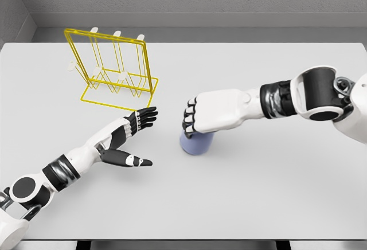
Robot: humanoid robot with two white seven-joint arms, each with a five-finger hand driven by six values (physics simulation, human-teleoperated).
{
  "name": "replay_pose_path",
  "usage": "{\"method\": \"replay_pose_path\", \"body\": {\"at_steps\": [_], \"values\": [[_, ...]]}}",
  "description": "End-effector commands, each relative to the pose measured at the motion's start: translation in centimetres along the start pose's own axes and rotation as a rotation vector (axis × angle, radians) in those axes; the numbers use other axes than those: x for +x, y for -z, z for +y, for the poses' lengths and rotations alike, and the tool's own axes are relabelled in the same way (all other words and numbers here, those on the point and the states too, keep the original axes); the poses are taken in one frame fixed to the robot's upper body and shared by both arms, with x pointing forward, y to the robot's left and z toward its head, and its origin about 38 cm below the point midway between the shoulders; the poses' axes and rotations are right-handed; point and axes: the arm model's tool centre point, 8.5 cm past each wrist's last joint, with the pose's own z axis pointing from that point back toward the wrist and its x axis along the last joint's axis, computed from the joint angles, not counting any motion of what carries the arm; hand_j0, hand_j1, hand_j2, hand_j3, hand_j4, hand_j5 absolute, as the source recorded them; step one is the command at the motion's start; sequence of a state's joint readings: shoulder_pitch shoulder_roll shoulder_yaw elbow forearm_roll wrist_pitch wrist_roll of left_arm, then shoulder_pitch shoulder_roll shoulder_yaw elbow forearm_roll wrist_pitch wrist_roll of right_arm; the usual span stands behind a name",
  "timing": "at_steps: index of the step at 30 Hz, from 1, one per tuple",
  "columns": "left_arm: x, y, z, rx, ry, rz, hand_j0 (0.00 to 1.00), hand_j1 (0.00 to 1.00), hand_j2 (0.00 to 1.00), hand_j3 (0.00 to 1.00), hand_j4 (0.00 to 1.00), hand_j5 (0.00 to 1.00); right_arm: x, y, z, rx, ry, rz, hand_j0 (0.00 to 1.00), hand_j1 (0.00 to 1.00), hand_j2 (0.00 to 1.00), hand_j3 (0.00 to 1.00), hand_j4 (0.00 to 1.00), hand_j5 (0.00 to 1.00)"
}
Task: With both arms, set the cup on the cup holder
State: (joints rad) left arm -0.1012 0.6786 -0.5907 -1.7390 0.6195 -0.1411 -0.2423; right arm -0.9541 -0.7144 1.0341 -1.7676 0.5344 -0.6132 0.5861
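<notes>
the cup (196, 143) is sitting upright on the table (258, 192), a little right of the middle and in front of the rack (113, 69). it is pale lavender-blue, and only its lower body and part of its near side are showing, because the right hand (203, 115) is lying over its top. that hand is reaching in from the right, its white back facing the camera, its dark-tipped fingers (189, 121) curling down over the cup's left upper edge. the fingers are bent close together against the cup, so the hand is looking clamped on it, though the palm side is hidden and the thumb's contact is not showing.

the left hand (133, 138) is coming in from the lower left, held low over the table, just left of the cup and not touching it. its fingers are stretched out straight and spread apart toward the cup, the thumb sticking out below them; it is holding nothing.

the rack is a yellow wire frame with pale pegs, standing on the table's far left part, well apart from the cup. it is carrying nothing on its pegs.
</notes>
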Motion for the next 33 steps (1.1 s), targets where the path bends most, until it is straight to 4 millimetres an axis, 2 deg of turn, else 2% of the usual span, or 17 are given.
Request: {"method": "replay_pose_path", "body": {"at_steps": [1,2,3,8,12,14,15,16,18,20,21,23,25,27,30,32,33], "values": [[0.0,0.0,0.0,0.0,-0.003,-0.002,1.0,1.0,1.0,1.0,1.0,1.0,0.2,0.3,0.2,0.001,0.006,-0.008,0.87,0.87,0.87,0.87,0.87,0.87],[0.0,0.0,0.0,0.0,-0.003,-0.002,1.0,1.0,1.0,1.0,1.0,1.0,0.2,0.3,0.2,0.001,0.005,-0.01,0.98,0.98,0.98,0.98,0.98,0.98],[0.0,0.0,0.0,0.0,-0.003,-0.002,1.0,1.0,1.0,1.0,1.0,1.0,0.2,0.3,0.2,0.002,0.006,-0.009,0.99,0.99,0.99,0.99,0.99,0.99],[0.0,0.0,0.0,0.0,-0.001,0.0,1.0,1.0,1.0,1.0,1.0,1.0,-0.1,0.0,-0.1,-0.008,0.002,0.003,1.0,1.0,1.0,1.0,1.0,1.0],[0.0,0.0,0.0,0.001,-0.004,0.0,1.0,1.0,1.0,1.0,1.0,1.0,-1.8,-2.4,-2.0,-0.08,-0.007,0.076,1.0,1.0,1.0,1.0,1.0,1.0],[-0.1,0.0,0.1,0.003,-0.002,0.002,1.0,1.0,1.0,1.0,1.0,1.0,-3.0,-6.0,-2.9,-0.152,0.052,0.121,1.0,1.0,1.0,1.0,1.0,1.0],[-0.1,0.0,0.1,0.003,-0.001,0.001,1.0,1.0,1.0,1.0,1.0,1.0,-3.7,-9.8,-2.6,-0.192,0.107,0.179,1.0,1.0,1.0,1.0,1.0,1.0],[-0.1,0.2,-0.1,0.003,-0.008,-0.004,1.0,1.0,1.0,1.0,1.0,1.0,-4.0,-13.3,-1.5,-0.214,0.161,0.248,1.0,1.0,1.0,1.0,1.0,1.0],[-0.1,0.3,-0.3,0.0,-0.012,-0.006,1.0,1.0,1.0,1.0,1.0,1.0,-4.7,-18.6,0.3,-0.278,0.249,0.372,1.0,1.0,1.0,1.0,1.0,1.0],[-0.1,1.0,-0.9,-0.006,-0.03,-0.023,1.0,1.0,1.0,1.0,1.0,1.0,-4.8,-21.9,3.0,-0.335,0.336,0.477,1.0,1.0,1.0,1.0,1.0,1.0],[-0.1,1.5,-1.2,-0.01,-0.039,-0.025,1.0,1.0,1.0,1.0,1.0,1.0,-4.3,-22.8,4.2,-0.359,0.365,0.509,1.0,1.0,1.0,1.0,1.0,1.0],[0.0,2.4,-1.6,-0.03,-0.04,-0.013,1.0,1.0,1.0,1.0,1.0,1.0,-3.7,-22.6,5.6,-0.438,0.429,0.511,1.0,1.0,1.0,1.0,1.0,1.0],[-0.2,3.7,-1.6,-0.028,-0.053,-0.019,1.0,1.0,1.0,1.0,1.0,1.0,-2.9,-20.3,7.4,-0.494,0.51,0.472,1.0,1.0,1.0,1.0,1.0,1.0],[0.0,4.5,-1.9,-0.048,-0.047,-0.016,1.0,1.0,1.0,1.0,1.0,1.0,-3.0,-20.9,8.8,-0.553,0.552,0.514,1.0,1.0,1.0,1.0,1.0,1.0],[0.1,5.8,-2.5,-0.055,-0.066,-0.019,1.0,1.0,1.0,1.0,1.0,1.0,-2.3,-19.6,10.3,-0.562,0.603,0.506,1.0,1.0,1.0,1.0,1.0,1.0],[0.3,6.5,-2.9,-0.062,-0.077,-0.024,1.0,1.0,1.0,1.0,1.0,1.0,-1.8,-20.8,12.1,-0.569,0.646,0.558,1.0,1.0,1.0,1.0,1.0,1.0],[0.2,6.7,-3.1,-0.063,-0.083,-0.024,1.0,1.0,1.0,1.0,1.0,1.0,-1.8,-21.0,12.3,-0.569,0.649,0.563,1.0,1.0,1.0,1.0,1.0,1.0]]}}
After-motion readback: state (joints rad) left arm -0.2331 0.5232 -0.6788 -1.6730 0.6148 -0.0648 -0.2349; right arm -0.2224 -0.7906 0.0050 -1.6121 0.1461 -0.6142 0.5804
